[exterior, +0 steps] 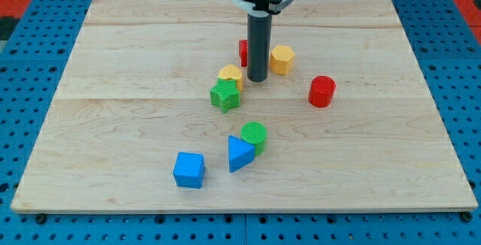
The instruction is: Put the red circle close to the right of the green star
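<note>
The red circle (322, 91) is a short red cylinder lying right of the board's middle. The green star (225, 95) lies left of it, near the middle, with a wide gap between them. A yellow block (231, 74) touches the star's upper edge. My tip (258, 78) stands on the board just right of that yellow block and up-right of the green star, well left of the red circle. It touches neither the star nor the circle.
A yellow hexagon (282, 59) sits just right of the rod. A red block (243, 51) is partly hidden behind the rod. A green circle (254, 135), a blue triangle (240, 153) and a blue cube (189, 170) lie lower down. The wooden board (113, 125) rests on a blue pegboard.
</note>
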